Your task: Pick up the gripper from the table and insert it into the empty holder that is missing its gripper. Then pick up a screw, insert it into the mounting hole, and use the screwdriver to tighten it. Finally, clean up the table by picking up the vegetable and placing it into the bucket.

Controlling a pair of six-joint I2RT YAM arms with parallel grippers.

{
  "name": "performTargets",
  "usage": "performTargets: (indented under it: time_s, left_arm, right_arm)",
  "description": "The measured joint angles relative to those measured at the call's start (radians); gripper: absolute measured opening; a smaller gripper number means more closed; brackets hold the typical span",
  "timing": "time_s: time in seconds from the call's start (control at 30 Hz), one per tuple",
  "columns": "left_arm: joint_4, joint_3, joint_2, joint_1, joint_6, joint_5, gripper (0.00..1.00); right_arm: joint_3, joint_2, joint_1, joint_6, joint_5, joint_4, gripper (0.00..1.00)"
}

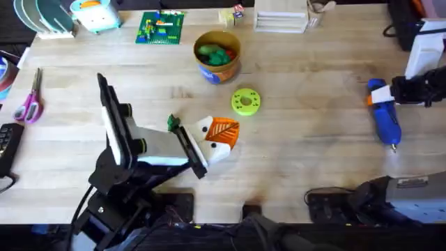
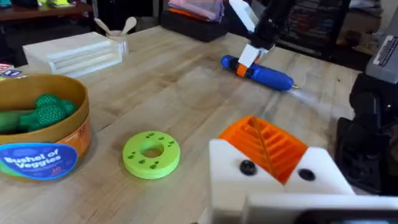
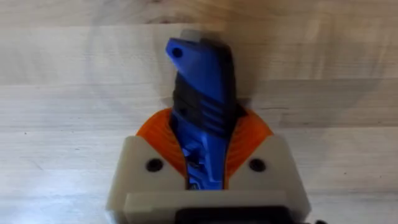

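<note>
Landmark: round yellow-green plastic disc with holes (image 1: 245,101), lying flat mid-surface; everything below is placed off it.
Surface: light wooden plank tabletop (image 1: 300,160).
Vegetable: small dark green elongated toy piece (image 1: 173,123), lying well left of the disc, just beside the left arm's white finger mount. Not yet in the bucket.
Left pincer: (image 1: 221,139) white mounts with orange ribbed pads, just left of and nearer the bases than the disc. Two orange pads lie close against each other with nothing seen between them, so fingers look together and empty.
Bucket: round yellow-tan tub with blue base band (image 1: 217,57), beyond the disc and slightly left. Green toy veg already inside.
Screwdriver: short tool, chunky bright blue handle, thin metal tip (image 1: 385,118), well right of the disc, lying along the surface with the tip toward the bases.
Right pincer: (image 3: 205,168) clamped on the screwdriver handle; orange pads bulge either side of the blue grip in the wrist view.
Progress: my read is the driver step is in hand or wrapping up. Cannot tell if the insert or screw are seated; no loose orange wedge or screw visible.
Left to do: vegetable into the bucket, and setting the driver down.
</note>
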Motion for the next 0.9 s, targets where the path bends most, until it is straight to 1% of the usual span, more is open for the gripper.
performTargets:
  time_s: [0.1, 0.2, 0.4, 0.47, 0.53, 0.67, 0.77, 0.83, 0.9]
  left_arm:
    - [0.000, 0.000, 0.000, 0.000, 0.000, 0.000, 0.013]
    - [0.000, 0.000, 0.000, 0.000, 0.000, 0.000, 0.013]
    - [0.000, 0.000, 0.000, 0.000, 0.000, 0.000, 0.013]
    - [0.000, 0.000, 0.000, 0.000, 0.000, 0.000, 0.013]
    - [0.000, 0.000, 0.000, 0.000, 0.000, 0.000, 0.013]
    - [0.000, 0.000, 0.000, 0.000, 0.000, 0.000, 0.013]
    - [0.000, 0.000, 0.000, 0.000, 0.000, 0.000, 0.013]
    - [0.000, 0.000, 0.000, 0.000, 0.000, 0.000, 0.013]
    - [0.000, 0.000, 0.000, 0.000, 0.000, 0.000, 0.013]
  right_arm:
    - [0.010, -0.019, 0.008, 0.056, -0.017, -0.003, 0.217]
    - [0.024, -0.073, 0.011, 0.109, -0.067, 0.024, 0.213]
    - [0.038, -0.289, 0.024, 0.296, -0.237, 0.208, 0.206]
    - [0.047, -0.377, 0.048, 0.352, -0.273, 0.248, 0.203]
    - [0.052, -0.464, 0.079, 0.387, -0.298, 0.256, 0.201]
    - [0.053, -0.629, 0.146, 0.425, -0.336, 0.245, 0.195]
    - [0.051, -0.727, 0.185, 0.438, -0.355, 0.241, 0.192]
    - [0.032, -0.798, 0.215, 0.446, -0.374, 0.263, 0.190]
    - [-0.012, -0.873, 0.254, 0.463, -0.402, 0.311, 0.188]
